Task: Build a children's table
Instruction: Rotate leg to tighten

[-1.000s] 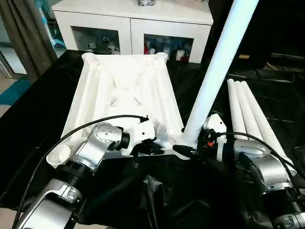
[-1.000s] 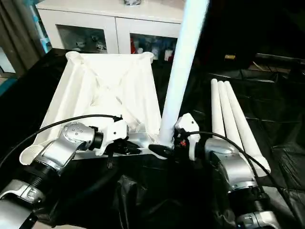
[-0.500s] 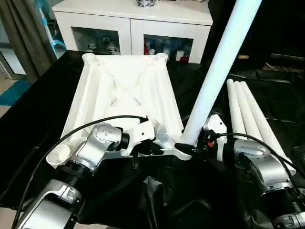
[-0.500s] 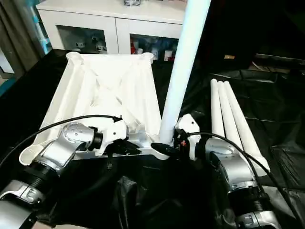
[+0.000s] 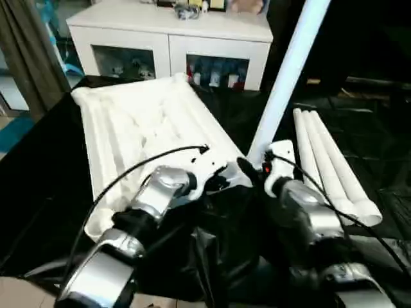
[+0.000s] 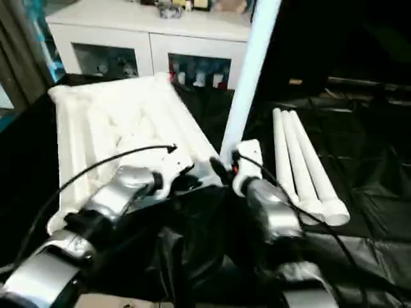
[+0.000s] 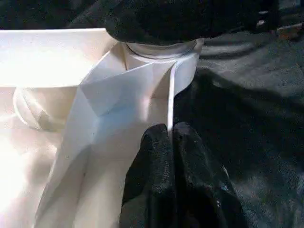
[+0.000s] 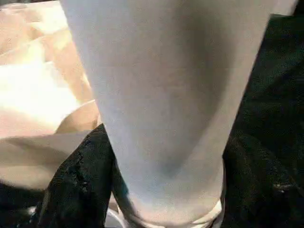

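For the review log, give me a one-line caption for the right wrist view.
Right gripper clamped on an upright white table leg at the corner of the upturned tabletop.

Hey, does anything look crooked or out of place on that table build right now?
Yes. The leg held by the right gripper rises from the tabletop's near corner socket leaning rightward, not square to it.

Left hand [image 7: 170, 142] pinched; right hand [image 8: 161, 185] clamped.

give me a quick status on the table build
Left tool pinching tabletop rim. Right tool clamped on upright leg at corner socket. Three legs spare.
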`<state>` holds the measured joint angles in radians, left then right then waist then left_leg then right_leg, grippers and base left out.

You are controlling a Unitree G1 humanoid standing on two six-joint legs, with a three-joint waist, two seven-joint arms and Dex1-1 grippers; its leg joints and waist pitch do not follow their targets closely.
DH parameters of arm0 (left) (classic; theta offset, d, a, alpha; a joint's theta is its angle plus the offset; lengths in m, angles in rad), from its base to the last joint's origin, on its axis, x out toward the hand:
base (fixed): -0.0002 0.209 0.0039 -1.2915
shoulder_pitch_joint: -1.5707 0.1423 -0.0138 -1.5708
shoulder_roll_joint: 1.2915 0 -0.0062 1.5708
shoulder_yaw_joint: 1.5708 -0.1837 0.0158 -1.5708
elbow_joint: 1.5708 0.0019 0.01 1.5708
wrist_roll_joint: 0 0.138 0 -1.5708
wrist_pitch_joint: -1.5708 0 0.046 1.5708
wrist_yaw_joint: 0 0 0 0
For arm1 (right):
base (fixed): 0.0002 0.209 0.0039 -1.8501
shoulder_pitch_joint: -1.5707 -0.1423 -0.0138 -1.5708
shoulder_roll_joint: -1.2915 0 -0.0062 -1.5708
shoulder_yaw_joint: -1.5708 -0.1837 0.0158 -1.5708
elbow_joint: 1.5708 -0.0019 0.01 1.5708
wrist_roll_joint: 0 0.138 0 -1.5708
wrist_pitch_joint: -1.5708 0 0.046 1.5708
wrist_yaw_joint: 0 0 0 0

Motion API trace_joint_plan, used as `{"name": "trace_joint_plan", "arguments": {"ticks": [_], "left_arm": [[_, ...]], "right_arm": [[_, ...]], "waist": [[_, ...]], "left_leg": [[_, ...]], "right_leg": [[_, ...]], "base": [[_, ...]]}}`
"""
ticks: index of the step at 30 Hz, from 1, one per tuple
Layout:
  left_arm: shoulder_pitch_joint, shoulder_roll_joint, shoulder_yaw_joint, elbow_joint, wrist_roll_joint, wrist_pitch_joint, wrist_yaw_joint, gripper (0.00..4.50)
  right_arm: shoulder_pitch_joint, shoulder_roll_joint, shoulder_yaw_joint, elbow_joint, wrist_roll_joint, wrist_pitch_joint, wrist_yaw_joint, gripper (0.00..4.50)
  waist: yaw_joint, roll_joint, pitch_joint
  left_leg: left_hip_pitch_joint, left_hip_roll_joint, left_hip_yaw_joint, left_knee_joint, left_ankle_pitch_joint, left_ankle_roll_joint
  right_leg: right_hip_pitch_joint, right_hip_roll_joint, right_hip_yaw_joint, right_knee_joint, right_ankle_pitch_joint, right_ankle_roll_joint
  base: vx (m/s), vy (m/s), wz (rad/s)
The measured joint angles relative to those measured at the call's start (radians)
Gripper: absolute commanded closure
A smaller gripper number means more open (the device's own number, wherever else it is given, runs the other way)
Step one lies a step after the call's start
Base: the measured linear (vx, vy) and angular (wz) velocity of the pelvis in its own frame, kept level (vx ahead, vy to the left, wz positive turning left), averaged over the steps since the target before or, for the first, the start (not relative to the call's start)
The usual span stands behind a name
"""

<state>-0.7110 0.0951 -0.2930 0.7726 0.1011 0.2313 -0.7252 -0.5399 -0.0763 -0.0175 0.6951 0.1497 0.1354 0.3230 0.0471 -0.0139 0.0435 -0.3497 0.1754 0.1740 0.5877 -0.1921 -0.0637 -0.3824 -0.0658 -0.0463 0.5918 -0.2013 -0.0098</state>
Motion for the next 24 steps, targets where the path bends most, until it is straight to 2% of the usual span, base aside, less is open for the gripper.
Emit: {"name": "trace_joint_plan", "arguments": {"ticks": [1, 3, 7, 9, 16, 21, 24], "left_arm": [[0.000, -0.003, 0.001, 0.000, 0.004, 0.000, 0.007, 4.50], [0.000, -0.004, 0.002, 0.001, 0.005, -0.001, 0.011, 4.50], [0.000, 0.009, -0.005, 0.001, 0.010, -0.023, 0.002, 4.50], [0.000, 0.025, -0.009, 0.000, 0.012, -0.039, -0.008, 4.50], [0.027, 0.102, -0.026, -0.043, 0.011, -0.124, -0.147, 4.50], [0.059, 0.166, -0.043, -0.105, -0.010, -0.176, -0.277, 4.50], [0.073, 0.186, -0.052, -0.136, -0.021, -0.197, -0.327, 4.50]], "right_arm": [[-0.008, 0.002, 0.000, 0.014, -0.005, -0.009, -0.005, 1.78], [-0.010, 0.003, 0.000, 0.027, -0.006, -0.028, -0.005, 1.08], [-0.010, 0.001, 0.000, 0.036, -0.006, -0.039, 0.035, 0.95], [-0.007, -0.004, 0.005, 0.035, -0.006, -0.041, 0.069, 0.67], [0.045, -0.111, 0.050, -0.036, 0.015, -0.013, 0.317, 0.67], [0.102, -0.240, 0.100, -0.152, 0.040, 0.024, 0.530, 0.67], [0.122, -0.282, 0.106, -0.196, 0.042, 0.041, 0.601, 0.67]], "waist": [[-0.002, 0.000, 0.000], [-0.005, 0.000, 0.000], [-0.011, 0.002, 0.001], [-0.014, 0.003, 0.002], [-0.011, 0.008, 0.005], [0.002, 0.013, 0.005], [0.012, 0.014, 0.004]], "left_leg": [[0.000, -0.001, 0.000, 0.000, 0.000, 0.000], [-0.001, -0.002, 0.000, 0.000, 0.000, 0.000], [-0.002, -0.004, 0.001, -0.001, 0.000, 0.000], [-0.002, -0.004, 0.001, -0.001, 0.000, 0.000], [-0.002, -0.003, 0.001, -0.005, 0.000, 0.001], [-0.003, 0.000, 0.001, -0.010, 0.000, 0.001], [-0.005, 0.001, 0.001, -0.009, 0.003, 0.008]], "right_leg": [[0.000, -0.001, 0.000, -0.002, 0.000, 0.000], [0.000, -0.003, -0.001, -0.004, 0.000, 0.000], [0.000, -0.008, -0.004, -0.007, 0.000, 0.000], [-0.001, -0.008, -0.005, -0.007, 0.000, -0.001], [-0.002, -0.010, -0.010, -0.007, 0.011, -0.003], [-0.003, -0.009, -0.014, -0.004, 0.020, -0.002], [-0.006, -0.010, -0.016, 0.002, 0.010, -0.005]], "base": [[0.000, 0.000, 0.00], [0.000, 0.000, 0.00], [0.000, 0.000, 0.00], [0.000, 0.000, 0.00], [0.000, 0.000, 0.00], [0.072, -0.021, 0.03], [0.066, -0.011, 0.02]]}}
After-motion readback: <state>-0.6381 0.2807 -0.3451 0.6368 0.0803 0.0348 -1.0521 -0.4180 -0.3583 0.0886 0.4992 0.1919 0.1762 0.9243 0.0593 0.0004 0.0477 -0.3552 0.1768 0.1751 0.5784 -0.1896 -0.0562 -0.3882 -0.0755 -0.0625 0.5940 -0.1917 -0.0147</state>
